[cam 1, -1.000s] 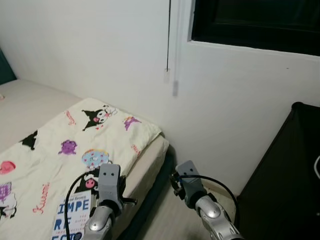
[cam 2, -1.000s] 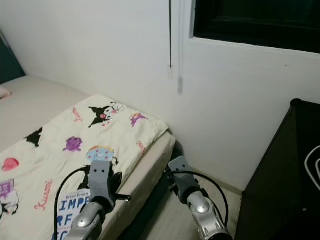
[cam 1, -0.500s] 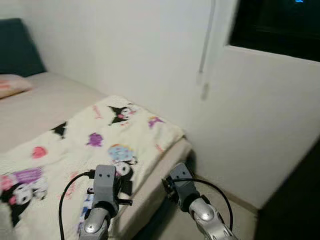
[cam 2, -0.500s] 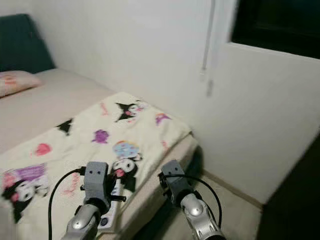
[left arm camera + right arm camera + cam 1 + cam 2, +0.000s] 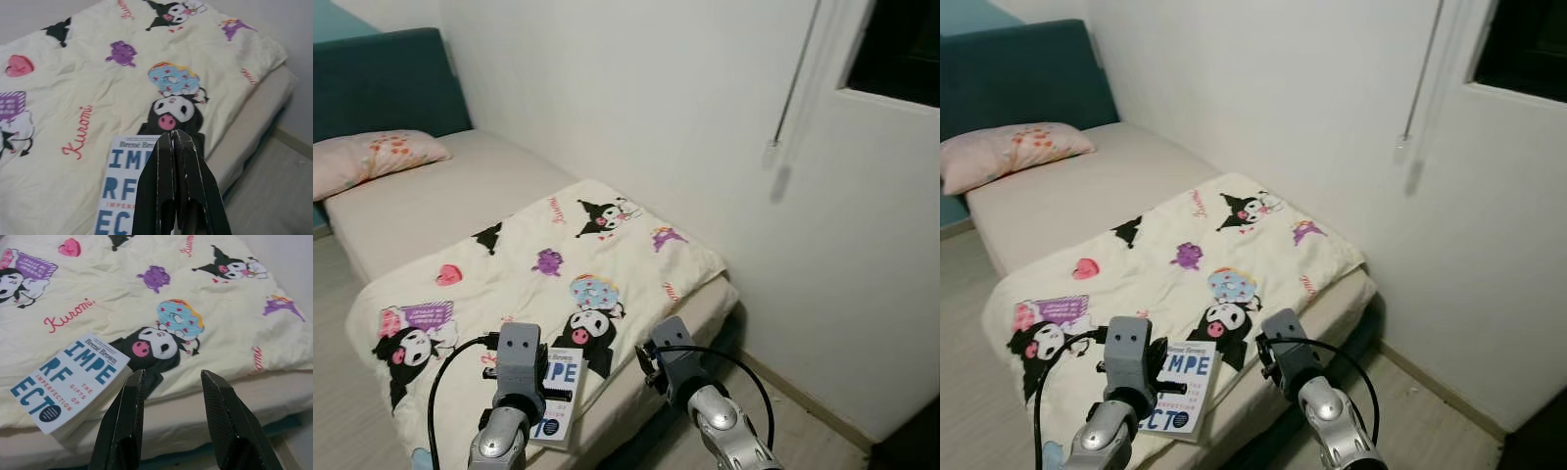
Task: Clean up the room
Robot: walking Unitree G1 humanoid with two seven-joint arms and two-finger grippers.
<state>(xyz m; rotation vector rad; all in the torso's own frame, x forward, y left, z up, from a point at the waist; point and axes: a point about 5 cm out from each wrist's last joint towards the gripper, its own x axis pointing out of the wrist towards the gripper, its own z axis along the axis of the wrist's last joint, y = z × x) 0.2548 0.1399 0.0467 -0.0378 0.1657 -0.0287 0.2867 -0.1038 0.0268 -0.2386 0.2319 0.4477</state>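
I read the following from the head and wrist cameras.

1. Bed (image 5: 431,201): it runs from the near centre of the head view back toward 10 o'clock, alongside the white wall (image 5: 636,108). A dark teal headboard (image 5: 382,93) stands at its far end, with a pink pillow (image 5: 367,159) lying just in front of it.

2. Blanket (image 5: 1185,259): cream, printed with cartoon characters, spread over the near half of the bed and hanging over the mattress edge at 8 o'clock.

3. Book (image 5: 1178,390): a white paperback with large blue title letters. It lies flat on the blanket near the bed's foot edge, at 6 o'clock in the head view, between my two arms and just beside a black-and-white character print.

4. Left claw (image 5: 172,139): its two black fingers are pressed together with no gap, holding nothing. In the left wrist view the tips sit over the top edge of the book cover; I cannot tell whether they touch it.

5. Right claw (image 5: 172,377): its fingers are spread apart and empty. It hangs over the foot edge of the bed, with the book at about 9 o'clock from it and apart from it.

6. A cord (image 5: 795,73) hangs on the wall at 1 o'clock, beside a dark window (image 5: 901,49).
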